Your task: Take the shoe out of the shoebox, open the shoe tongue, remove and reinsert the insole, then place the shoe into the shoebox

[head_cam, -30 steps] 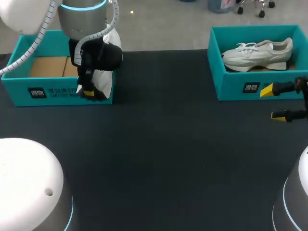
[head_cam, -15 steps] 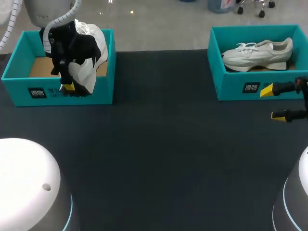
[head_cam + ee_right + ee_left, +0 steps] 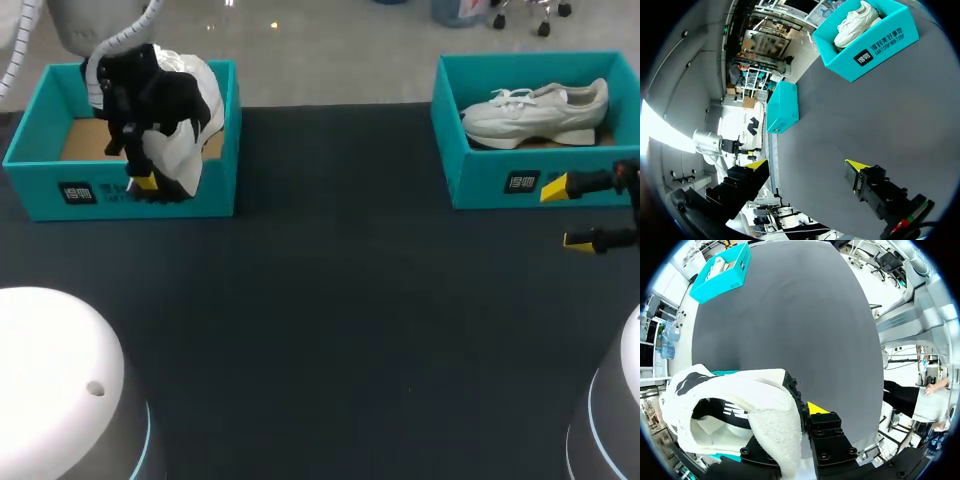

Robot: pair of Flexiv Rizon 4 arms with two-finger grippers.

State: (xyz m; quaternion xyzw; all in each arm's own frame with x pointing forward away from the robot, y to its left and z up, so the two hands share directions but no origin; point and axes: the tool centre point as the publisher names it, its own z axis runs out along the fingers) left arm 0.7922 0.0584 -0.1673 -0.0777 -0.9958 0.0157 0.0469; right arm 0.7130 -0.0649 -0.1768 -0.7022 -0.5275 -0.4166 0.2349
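Observation:
A white shoe (image 3: 185, 110) with a black lining hangs over the right half of the left teal shoebox (image 3: 60, 190). My left gripper (image 3: 143, 182) is shut on it. In the left wrist view the shoe (image 3: 740, 395) fills the space beside the gripper (image 3: 795, 412), its padded collar pinched between the fingers; only one yellow fingertip (image 3: 815, 407) shows. My right gripper (image 3: 570, 213) stands open and empty in front of the right shoebox (image 3: 490, 185). In the right wrist view its fingers (image 3: 806, 165) are spread wide over the dark table.
A second white shoe (image 3: 535, 112) lies on its side in the right shoebox (image 3: 865, 45), which is also seen far ahead of the right gripper. The cardboard floor (image 3: 90, 140) of the left box is bare. The dark table (image 3: 330, 300) stretches between the boxes.
My left gripper has carried the shoe leftward and back, from the front right corner of the left shoebox to over the box. The right arm has not moved.

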